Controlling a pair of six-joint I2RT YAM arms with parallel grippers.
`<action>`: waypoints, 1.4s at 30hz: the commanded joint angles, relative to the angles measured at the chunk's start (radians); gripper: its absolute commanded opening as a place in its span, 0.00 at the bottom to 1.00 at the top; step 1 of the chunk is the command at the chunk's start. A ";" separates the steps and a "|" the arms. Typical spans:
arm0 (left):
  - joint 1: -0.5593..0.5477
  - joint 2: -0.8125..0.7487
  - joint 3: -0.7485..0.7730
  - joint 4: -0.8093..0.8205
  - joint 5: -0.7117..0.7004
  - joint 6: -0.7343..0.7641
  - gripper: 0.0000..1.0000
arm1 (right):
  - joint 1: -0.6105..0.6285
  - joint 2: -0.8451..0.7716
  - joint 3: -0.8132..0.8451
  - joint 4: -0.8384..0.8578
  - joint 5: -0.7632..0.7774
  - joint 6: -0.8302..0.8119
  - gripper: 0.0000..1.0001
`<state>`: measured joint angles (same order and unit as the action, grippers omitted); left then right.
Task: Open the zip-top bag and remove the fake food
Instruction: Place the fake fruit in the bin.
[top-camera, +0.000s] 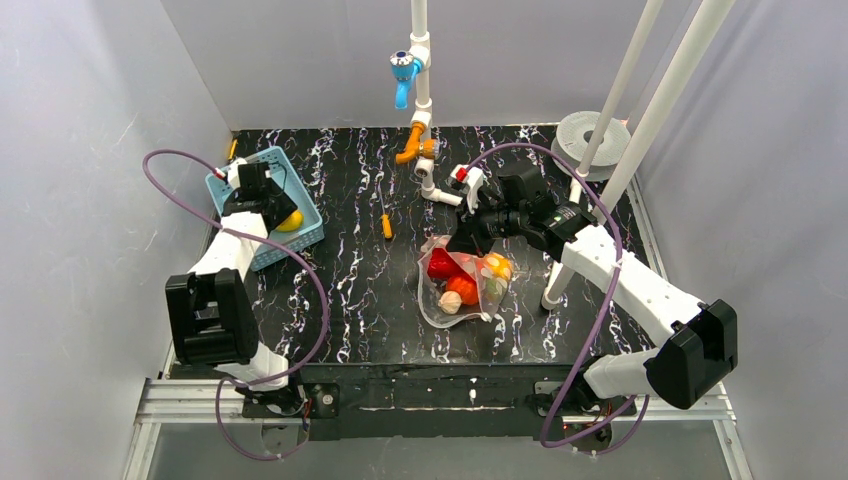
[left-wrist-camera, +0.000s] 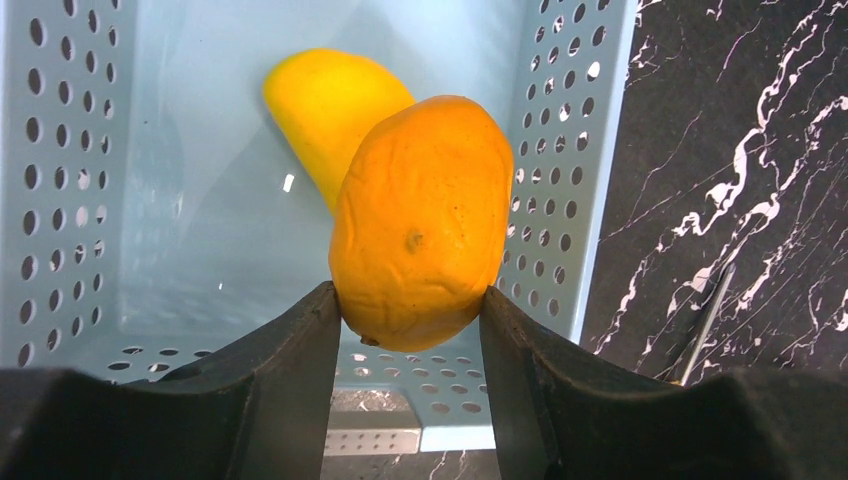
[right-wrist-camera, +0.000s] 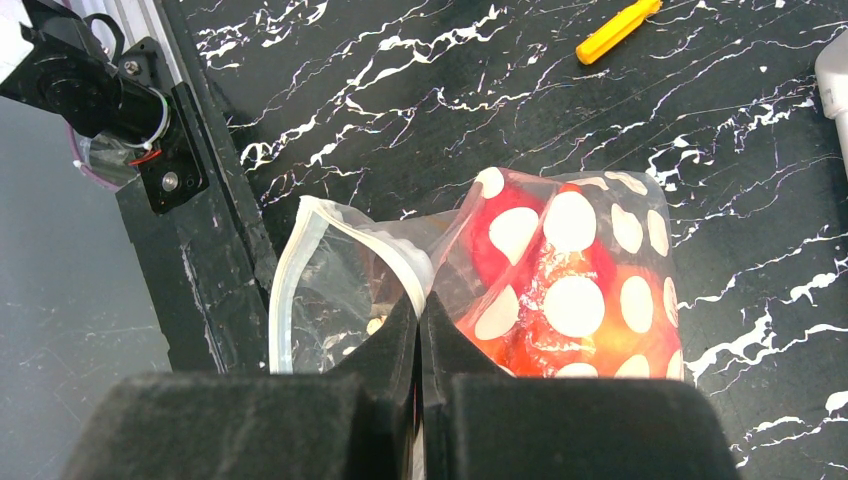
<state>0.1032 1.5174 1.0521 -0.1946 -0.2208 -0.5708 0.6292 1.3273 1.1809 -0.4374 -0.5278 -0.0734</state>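
The zip-top bag lies mid-table, clear with white dots, its mouth open. It holds red, orange and yellow-orange fake food. My right gripper is shut on the bag's wall just behind the zip rim; in the right wrist view the gripper pinches the plastic, with the dotted bag beyond it. My left gripper is shut on an orange oblong fruit above the light blue basket. A yellow fruit lies in the basket.
The basket stands at the far left. An orange-handled screwdriver lies between the basket and the bag, and also shows in the right wrist view. White pipework with a blue tap and a grey disc stand at the back.
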 joint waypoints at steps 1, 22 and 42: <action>0.009 0.029 0.053 -0.014 0.002 -0.025 0.09 | -0.006 -0.008 0.005 0.044 -0.021 0.013 0.01; 0.039 0.074 0.153 -0.042 0.117 -0.048 0.90 | -0.007 -0.011 0.003 0.043 -0.017 0.007 0.01; 0.096 -0.277 -0.076 0.054 0.494 -0.097 0.98 | -0.011 -0.026 -0.003 0.046 -0.025 0.002 0.01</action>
<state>0.1861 1.3496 1.0539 -0.1911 0.0993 -0.6410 0.6285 1.3277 1.1805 -0.4374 -0.5284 -0.0742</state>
